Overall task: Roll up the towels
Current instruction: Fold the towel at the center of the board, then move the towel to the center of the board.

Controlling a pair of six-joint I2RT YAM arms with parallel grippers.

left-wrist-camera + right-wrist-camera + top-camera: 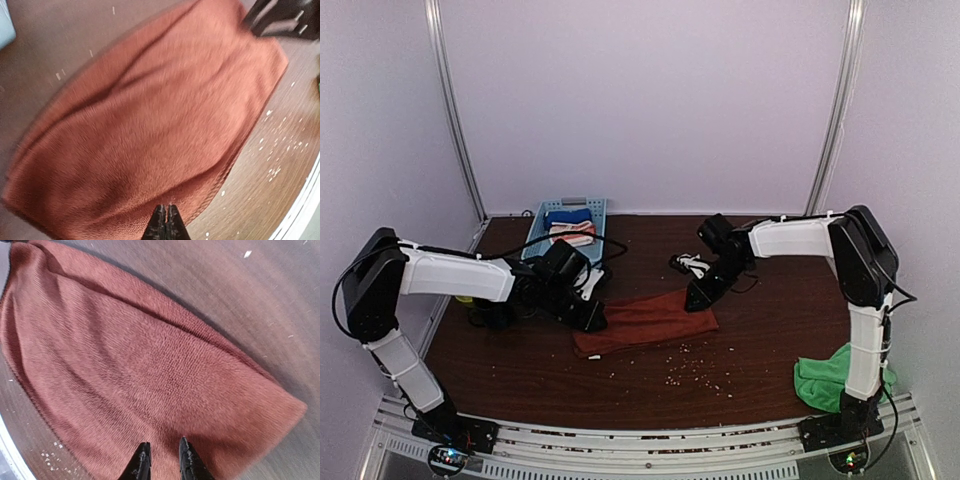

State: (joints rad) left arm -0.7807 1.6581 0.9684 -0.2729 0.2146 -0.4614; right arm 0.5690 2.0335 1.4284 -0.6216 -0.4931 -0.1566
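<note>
Rust towel (645, 320) lies flat on the desk (760, 335), looks soft, light, floppy, best pinched at an end hem: left hand (166, 212) closed tight at its left end, right hand (162, 449) narrowly parted at its right, grip unclear.

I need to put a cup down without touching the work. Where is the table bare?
Bare wood lies between the rust towel and the green towel, and at the near-left corner. Crowded: back left around the blue tray and left arm; crumbs dot the front centre.
</note>
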